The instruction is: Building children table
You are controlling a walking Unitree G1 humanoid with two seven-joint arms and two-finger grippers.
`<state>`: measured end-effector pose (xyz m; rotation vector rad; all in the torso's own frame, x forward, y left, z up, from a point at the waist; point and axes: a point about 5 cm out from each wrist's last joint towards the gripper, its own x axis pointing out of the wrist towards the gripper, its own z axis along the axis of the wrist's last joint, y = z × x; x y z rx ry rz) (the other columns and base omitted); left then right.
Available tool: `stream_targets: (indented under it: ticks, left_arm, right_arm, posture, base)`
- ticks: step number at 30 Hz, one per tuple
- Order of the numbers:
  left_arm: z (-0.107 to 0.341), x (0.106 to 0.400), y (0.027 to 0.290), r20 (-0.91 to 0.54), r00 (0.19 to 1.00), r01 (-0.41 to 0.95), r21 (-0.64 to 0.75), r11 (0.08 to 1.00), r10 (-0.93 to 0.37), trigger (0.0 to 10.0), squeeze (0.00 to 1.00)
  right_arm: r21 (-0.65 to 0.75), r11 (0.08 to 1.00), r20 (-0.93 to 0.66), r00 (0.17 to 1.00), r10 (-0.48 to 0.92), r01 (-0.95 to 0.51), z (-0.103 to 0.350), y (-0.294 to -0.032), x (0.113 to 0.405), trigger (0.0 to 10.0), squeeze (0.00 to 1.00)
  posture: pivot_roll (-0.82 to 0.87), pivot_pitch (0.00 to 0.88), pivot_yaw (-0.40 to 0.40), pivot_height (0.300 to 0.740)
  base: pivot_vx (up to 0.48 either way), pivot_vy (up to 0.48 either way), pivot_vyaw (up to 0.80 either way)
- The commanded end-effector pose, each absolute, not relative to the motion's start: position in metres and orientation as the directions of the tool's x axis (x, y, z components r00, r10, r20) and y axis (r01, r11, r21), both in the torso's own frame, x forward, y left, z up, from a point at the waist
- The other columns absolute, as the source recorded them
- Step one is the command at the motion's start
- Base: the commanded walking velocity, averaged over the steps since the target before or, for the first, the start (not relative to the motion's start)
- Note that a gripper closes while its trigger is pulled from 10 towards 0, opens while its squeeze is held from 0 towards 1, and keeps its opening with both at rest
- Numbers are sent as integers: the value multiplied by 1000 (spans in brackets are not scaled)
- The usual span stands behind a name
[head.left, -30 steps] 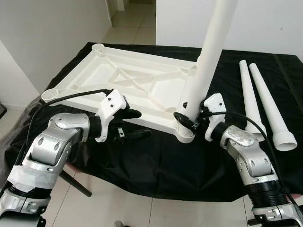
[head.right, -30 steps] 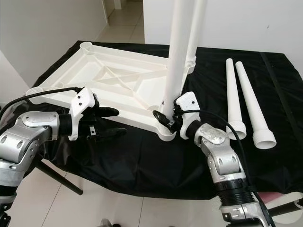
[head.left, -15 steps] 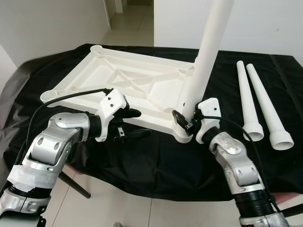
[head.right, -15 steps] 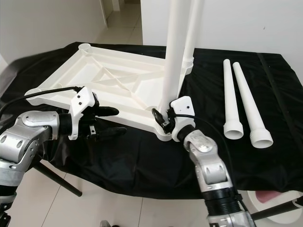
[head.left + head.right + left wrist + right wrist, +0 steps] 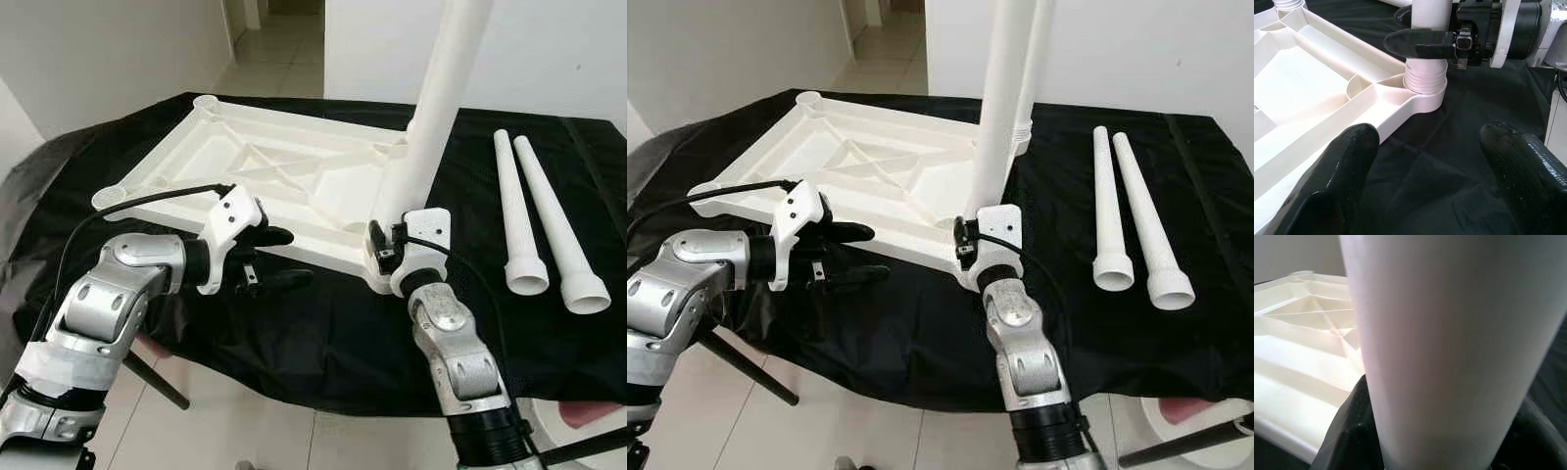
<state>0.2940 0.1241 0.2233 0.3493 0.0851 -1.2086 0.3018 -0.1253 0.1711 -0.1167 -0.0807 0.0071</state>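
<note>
Left wrist view: the right gripper (image 5: 1422,41) is clamped on the upright table leg (image 5: 431,127) seated in the upturned tabletop's (image 5: 265,171) near-right socket (image 5: 1424,85). Twisting should stay vertical. The left gripper (image 5: 272,259) hovers spread, empty.

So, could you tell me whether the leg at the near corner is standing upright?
Yes, upright: the leg stands in the tabletop's near corner socket, with the right claw around its base.

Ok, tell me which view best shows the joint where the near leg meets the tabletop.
The left wrist view: the leg stands in its corner socket, with the right claw closed on it. The eye views show that joint smaller and part-hidden; the right wrist view shows the leg close up.
</note>
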Motion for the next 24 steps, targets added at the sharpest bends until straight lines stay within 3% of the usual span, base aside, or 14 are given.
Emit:
stream_targets:
  ticks: [1,11,22,23,24]
  left_arm:
    - [225,296,127,-243,398,910,231,346,-885,10000,0]
    - [224,295,126,-243,395,911,232,342,-886,10000,0]
    - [224,296,127,-243,397,910,231,345,-885,10000,0]
    - [224,296,127,-242,397,910,231,345,-885,10000,0]
    - [224,296,127,-241,397,910,231,345,-885,10000,0]
  right_arm:
    - [-160,973,-258,944,-206,168,104,-155,287,10000,0]
    - [-97,943,-318,888,-331,317,97,-148,283,10000,0]
    - [-153,941,-236,913,-332,302,107,-143,286,10000,0]
    - [-150,942,-236,915,-328,299,107,-142,286,10000,153]
    - [-147,944,-236,916,-325,297,107,-141,285,10000,153]
  posture:
    - [-84,130,92,740]
    - [-83,129,92,740]
    - [-81,129,91,740]
    - [-82,132,91,740]
    - [-82,132,91,740]
  base:
    - [0,0,0]
    - [0,0,0]
    - [0,0,0]
    - [0,0,0]
    - [0,0,0]
